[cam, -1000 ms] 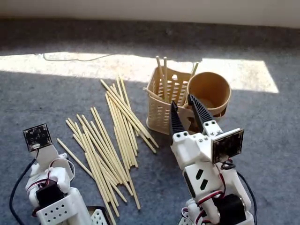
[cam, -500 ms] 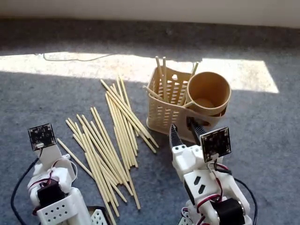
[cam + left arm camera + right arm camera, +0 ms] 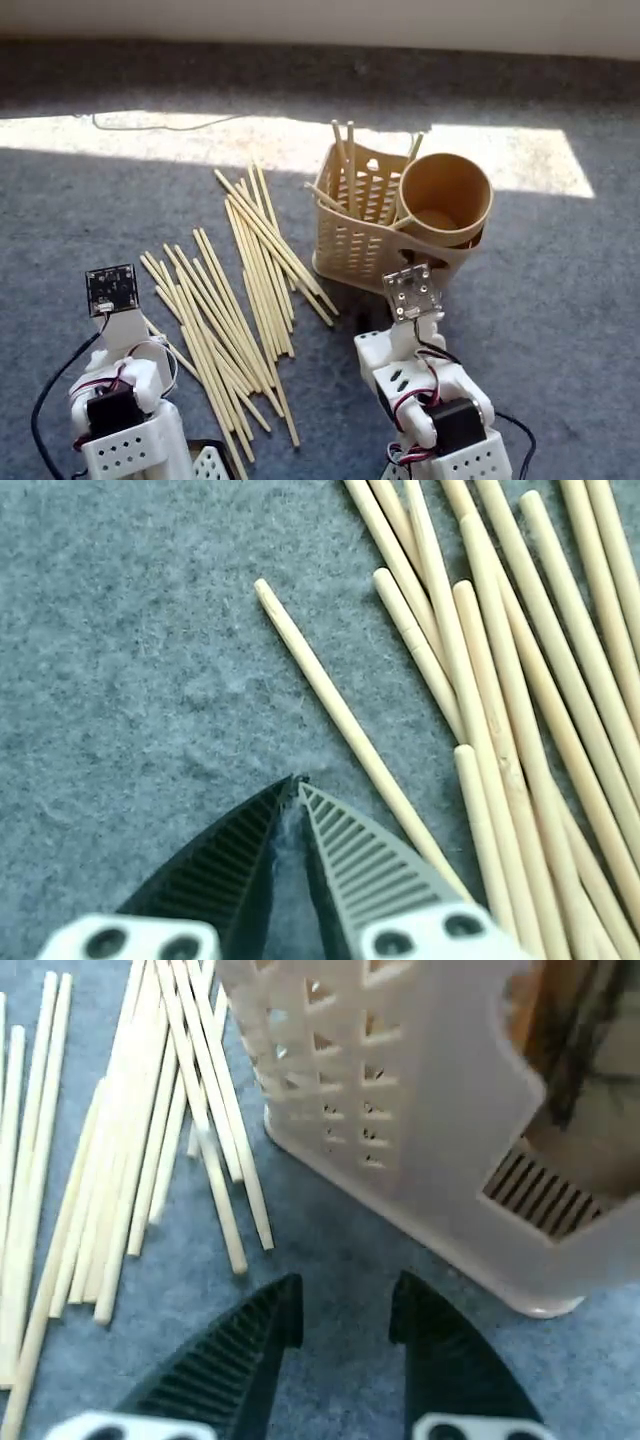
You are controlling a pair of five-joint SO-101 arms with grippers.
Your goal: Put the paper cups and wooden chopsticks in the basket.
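Observation:
A cream slotted basket (image 3: 352,222) stands on the grey carpet, with a brown paper cup (image 3: 445,197) sitting in its right end and a few wooden chopsticks (image 3: 345,165) sticking up out of it. Many more chopsticks (image 3: 232,295) lie scattered on the carpet to its left. My right gripper (image 3: 345,1295) hangs open and empty just in front of the basket (image 3: 430,1090), near some chopstick ends (image 3: 215,1185). My left gripper (image 3: 298,781) is shut and empty, with its tips at the carpet beside a lone chopstick (image 3: 340,715) at the pile's left edge.
Both arm bases sit at the near edge, the left arm (image 3: 115,400) and the right arm (image 3: 430,395). A thin cable (image 3: 150,125) lies on the sunlit strip at the back. Bare carpet stretches to the right of the basket and at far left.
The right arm has drawn back from the basket and cup towards the near edge and dropped low. The left arm's wrist has shifted a little to the right.

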